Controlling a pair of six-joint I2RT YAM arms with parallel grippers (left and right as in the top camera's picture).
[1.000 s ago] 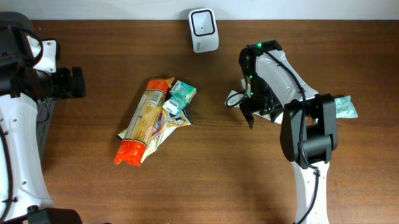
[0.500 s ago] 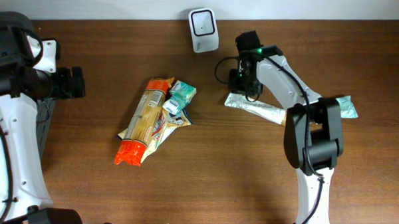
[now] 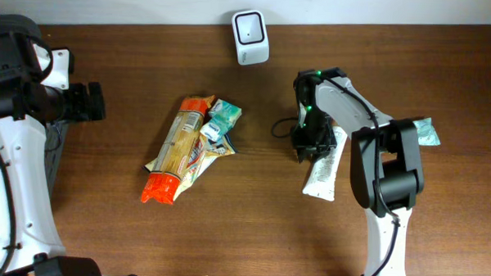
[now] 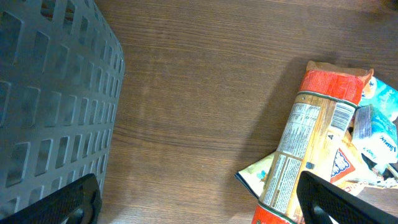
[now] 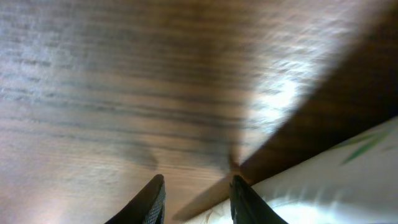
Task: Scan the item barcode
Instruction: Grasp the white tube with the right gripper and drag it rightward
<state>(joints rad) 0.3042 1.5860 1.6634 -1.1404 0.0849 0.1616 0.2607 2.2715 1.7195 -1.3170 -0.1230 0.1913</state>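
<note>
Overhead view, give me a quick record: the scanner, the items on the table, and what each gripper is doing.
scanner: white barcode scanner near the table's far edge
pile: pasta bag, teal packet overlapping its far end
white pouch: right of the pile, far end under the right gripper
right gripper: at the pouch, jaws narrow, grip unclear
left gripper: open, empty, beside a grey basket
extra: second teal packet behind the right arm

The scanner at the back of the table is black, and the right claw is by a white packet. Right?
Not quite: the scanner is white, not black, as the overhead view shows. The right claw is by the white packet.
</note>
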